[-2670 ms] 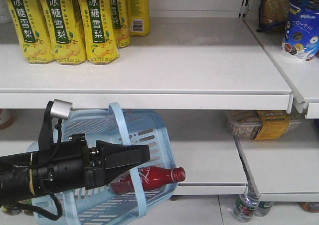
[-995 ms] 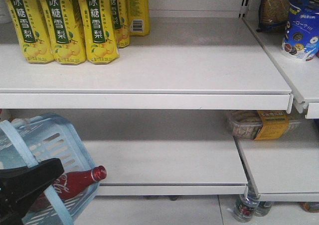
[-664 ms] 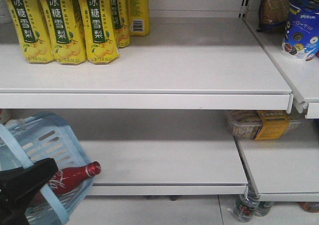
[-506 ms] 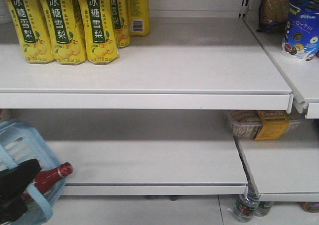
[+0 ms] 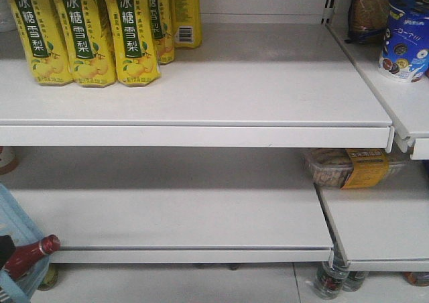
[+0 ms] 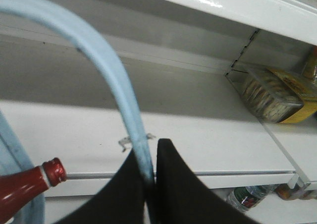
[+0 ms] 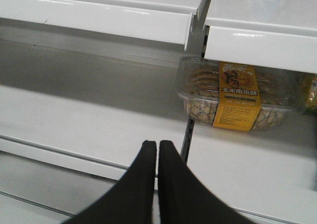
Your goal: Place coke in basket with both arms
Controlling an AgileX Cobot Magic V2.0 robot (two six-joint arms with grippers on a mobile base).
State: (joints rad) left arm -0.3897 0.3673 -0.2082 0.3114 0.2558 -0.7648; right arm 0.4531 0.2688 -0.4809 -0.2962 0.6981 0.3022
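The left tool (image 6: 150, 182) is pinched shut on the basket handle (image 6: 106, 70). The right tool (image 7: 157, 157) is closed, holding nothing. The bottle (image 5: 27, 255) lies in the basket (image 5: 17, 222), neck sticking out; both are cut off at the frame edge. Behind stands a biscuit box (image 7: 237, 97).

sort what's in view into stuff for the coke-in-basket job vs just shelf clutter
Job:
coke, lying in the basket
basket, handle pinched by left gripper
right gripper, shut and holding nothing

Clutter:
yellow drink bottles
cookie box
snack tub
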